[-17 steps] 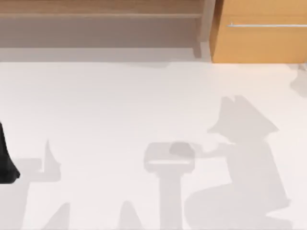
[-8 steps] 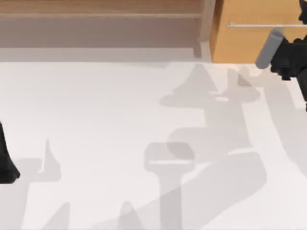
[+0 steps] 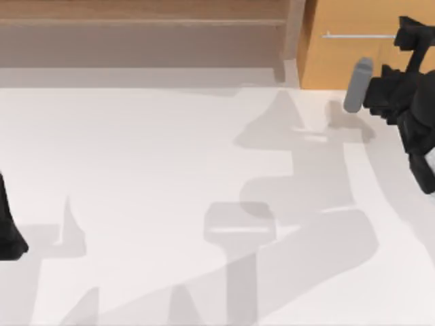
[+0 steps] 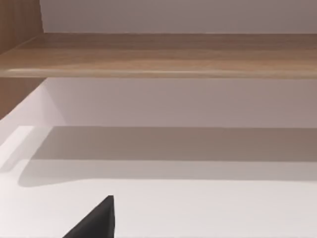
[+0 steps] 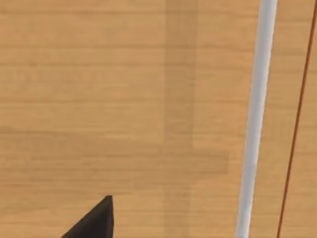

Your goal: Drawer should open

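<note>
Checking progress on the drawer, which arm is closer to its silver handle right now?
Right. The right gripper is at the drawer front, by the handle; the left arm sits parked at the table's far left edge.

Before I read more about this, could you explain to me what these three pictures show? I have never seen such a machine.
It is a simulated robot with two arms at a white table, each ending in a two-finger claw. The top view looks down from above. The right claw reaches toward the silver handle of the orange-tan drawer at the far right. The left arm waits at the left edge. Each other picture comes from a camera on one wrist: the right one looks closely at the drawer front and its handle; the left one faces the brown shelf unit. Nothing is held yet, and the drawer looks closed.
</note>
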`<state>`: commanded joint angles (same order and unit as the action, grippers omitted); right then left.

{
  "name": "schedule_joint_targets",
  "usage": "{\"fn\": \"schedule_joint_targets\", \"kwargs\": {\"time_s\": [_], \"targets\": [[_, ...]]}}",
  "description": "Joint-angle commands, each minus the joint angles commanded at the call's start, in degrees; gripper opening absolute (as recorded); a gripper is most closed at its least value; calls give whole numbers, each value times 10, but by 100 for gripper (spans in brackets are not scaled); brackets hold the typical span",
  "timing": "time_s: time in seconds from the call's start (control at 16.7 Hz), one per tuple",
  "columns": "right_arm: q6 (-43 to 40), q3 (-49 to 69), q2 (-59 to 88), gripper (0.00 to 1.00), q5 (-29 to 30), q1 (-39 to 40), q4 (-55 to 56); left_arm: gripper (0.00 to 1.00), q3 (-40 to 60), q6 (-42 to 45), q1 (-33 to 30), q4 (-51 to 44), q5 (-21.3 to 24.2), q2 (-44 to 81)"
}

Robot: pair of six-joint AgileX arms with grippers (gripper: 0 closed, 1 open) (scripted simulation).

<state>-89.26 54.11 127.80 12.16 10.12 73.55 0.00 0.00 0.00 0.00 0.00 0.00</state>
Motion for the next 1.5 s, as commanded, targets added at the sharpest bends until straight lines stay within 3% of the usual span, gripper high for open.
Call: {"fn": "schedule_joint_targets", "kwargs": {"time_s": [0.72, 1.5], "targets": [[0, 67, 30, 100, -7, -7, -37, 100, 0, 0, 0, 0, 0, 0], [0, 67, 30, 2, -7, -7, -37, 100, 0, 0, 0, 0, 0, 0]]}}
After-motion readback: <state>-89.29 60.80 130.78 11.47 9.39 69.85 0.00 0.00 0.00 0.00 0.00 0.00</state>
